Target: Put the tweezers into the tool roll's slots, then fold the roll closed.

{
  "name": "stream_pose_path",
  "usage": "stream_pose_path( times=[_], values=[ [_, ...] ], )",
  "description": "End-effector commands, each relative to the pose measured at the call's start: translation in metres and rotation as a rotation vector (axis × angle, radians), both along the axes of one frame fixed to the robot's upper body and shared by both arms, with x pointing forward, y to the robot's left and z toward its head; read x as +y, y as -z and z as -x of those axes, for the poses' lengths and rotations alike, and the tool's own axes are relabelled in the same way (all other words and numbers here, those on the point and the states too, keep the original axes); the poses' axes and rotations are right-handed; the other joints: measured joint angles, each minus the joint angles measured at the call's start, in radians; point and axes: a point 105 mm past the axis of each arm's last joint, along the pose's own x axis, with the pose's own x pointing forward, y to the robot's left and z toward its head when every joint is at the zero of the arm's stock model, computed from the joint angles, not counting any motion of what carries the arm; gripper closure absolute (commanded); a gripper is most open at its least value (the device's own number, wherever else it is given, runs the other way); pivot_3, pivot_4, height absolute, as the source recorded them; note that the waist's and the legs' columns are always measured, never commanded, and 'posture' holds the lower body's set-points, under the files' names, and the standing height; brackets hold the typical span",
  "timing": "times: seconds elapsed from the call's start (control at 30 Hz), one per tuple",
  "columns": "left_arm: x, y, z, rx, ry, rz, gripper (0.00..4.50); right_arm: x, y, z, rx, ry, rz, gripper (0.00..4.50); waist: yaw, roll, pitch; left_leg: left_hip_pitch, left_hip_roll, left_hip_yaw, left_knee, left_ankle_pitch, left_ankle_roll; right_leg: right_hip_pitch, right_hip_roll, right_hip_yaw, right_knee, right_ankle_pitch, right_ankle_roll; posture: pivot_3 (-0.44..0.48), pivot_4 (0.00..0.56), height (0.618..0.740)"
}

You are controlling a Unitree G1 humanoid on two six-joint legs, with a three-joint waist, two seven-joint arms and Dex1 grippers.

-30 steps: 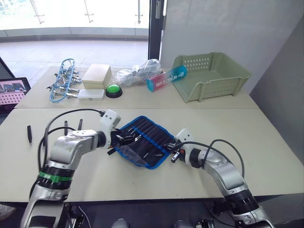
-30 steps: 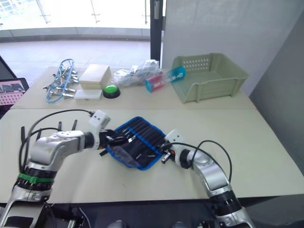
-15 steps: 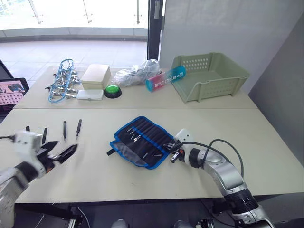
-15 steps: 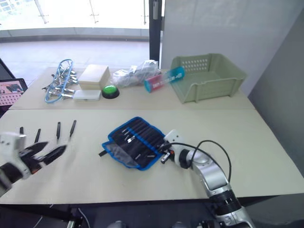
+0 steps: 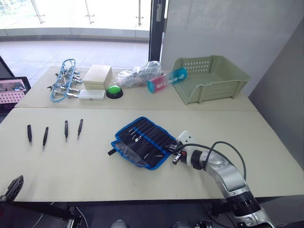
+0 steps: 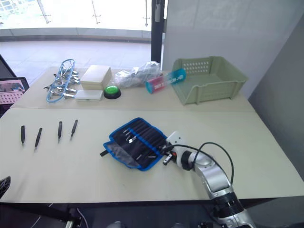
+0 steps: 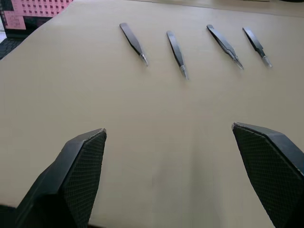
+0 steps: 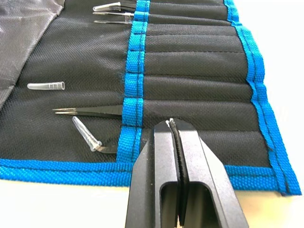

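The tool roll point(image 5: 142, 141) lies open on the table's middle, black with blue edging, its slots point(image 8: 190, 85) running in a row. Slim tweezers tips point(image 8: 85, 110) stick out of some slots, with clear caps loose beside them. My right gripper point(image 8: 172, 124) is shut, its tip resting on the roll's near right edge with nothing seen between the fingers. Several black tweezers point(image 5: 66, 129) lie side by side on the table at the left. My left gripper point(image 7: 167, 129) hangs wide open and low, at the front left corner, short of that row.
At the back stand a green plastic basket point(image 5: 209, 76), a blue and pink bottle point(image 5: 166, 80), a plastic bag point(image 5: 137, 73), a green button point(image 5: 114, 90), a cream box point(image 5: 97, 76) and silver tools in a light-blue ring point(image 5: 61, 80). A laptop point(image 5: 12, 90) sits far left.
My left gripper has left the roll's left side and swung far left and down to the front corner, open. The right gripper has stayed on the roll's edge.
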Motion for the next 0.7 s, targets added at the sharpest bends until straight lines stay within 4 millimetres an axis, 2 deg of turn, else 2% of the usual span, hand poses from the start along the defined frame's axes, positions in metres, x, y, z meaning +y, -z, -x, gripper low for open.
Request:
stream_pose_path(
  times=[0.03, 0.33, 0.5, 0.7],
  values=[
    [0.006, -0.012, 0.005, -0.046, -0.025, -0.040, 0.02, -0.014, 0.027, 0.003, 0.085, 0.047, 0.063, 4.50, 0.002, 0.000, 0.000, 0.000, 0.000, 0.000, 0.000, 0.000, 0.000, 0.000, 0.000, 0.000, 0.000, 0.000, 0.000, 0.000, 0.150, 0.716],
    [0.004, -0.008, -0.014, -0.050, 0.002, -0.017, 0.02, -0.015, 0.029, 0.004, 0.089, 0.057, 0.059, 4.50, 0.002, -0.001, -0.001, 0.000, 0.000, 0.000, 0.000, 0.000, 0.000, 0.000, 0.000, 0.000, 0.000, 0.000, 0.000, 0.000, 0.150, 0.716],
    [0.013, 0.002, -0.045, -0.023, -0.009, -0.013, 0.02, -0.013, 0.029, 0.005, 0.090, 0.060, 0.055, 4.50, 0.004, -0.001, -0.001, 0.000, 0.000, 0.000, 0.000, 0.000, 0.000, 0.000, 0.000, 0.000, 0.000, 0.000, 0.000, 0.000, 0.150, 0.716],
    [0.036, 0.007, -0.090, 0.007, -0.051, -0.036, 0.02, -0.011, 0.025, 0.003, 0.078, 0.067, 0.048, 4.50, 0.004, -0.001, -0.001, 0.000, 0.000, 0.000, 0.000, 0.000, 0.000, 0.000, 0.000, 0.000, 0.001, 0.000, 0.000, 0.000, 0.150, 0.716]
  ],
)
